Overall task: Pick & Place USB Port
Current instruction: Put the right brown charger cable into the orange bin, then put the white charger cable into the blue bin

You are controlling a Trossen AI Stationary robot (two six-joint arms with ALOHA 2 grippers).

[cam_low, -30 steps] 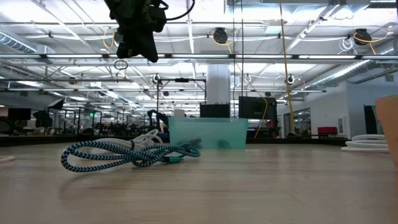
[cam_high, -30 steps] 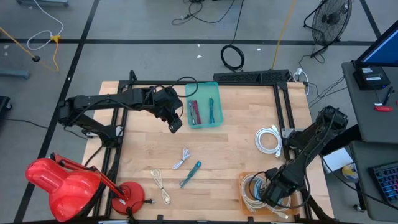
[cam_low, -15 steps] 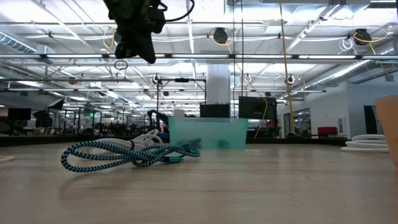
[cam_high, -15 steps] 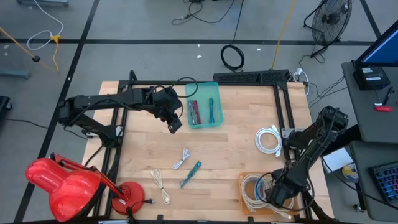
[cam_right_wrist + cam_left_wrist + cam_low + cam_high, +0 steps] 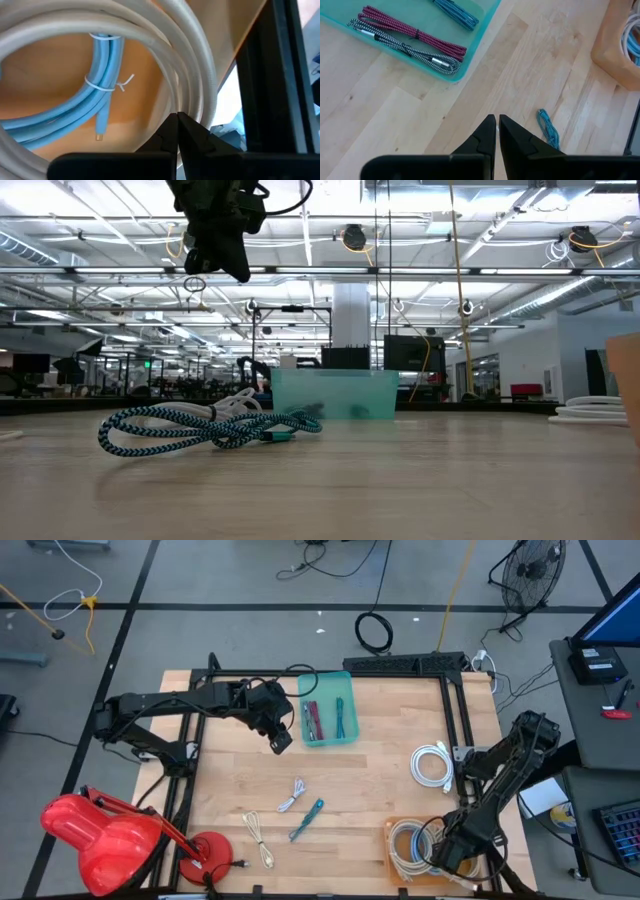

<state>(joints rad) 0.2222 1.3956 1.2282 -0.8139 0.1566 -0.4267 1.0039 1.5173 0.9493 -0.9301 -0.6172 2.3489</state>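
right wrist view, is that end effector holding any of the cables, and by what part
Nothing is held. The right end effector is shut with nothing between its tips, over the white cable coil in the orange bin. The left end effector is shut and empty too.

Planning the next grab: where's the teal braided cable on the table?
High view: the teal braided cable lies front-centre, beside the grey braided cable.

table centre [image 5: 380, 775]: open | teal tray [image 5: 328, 732]: blocks far edge | orange bin [image 5: 395, 870]: cable-packed
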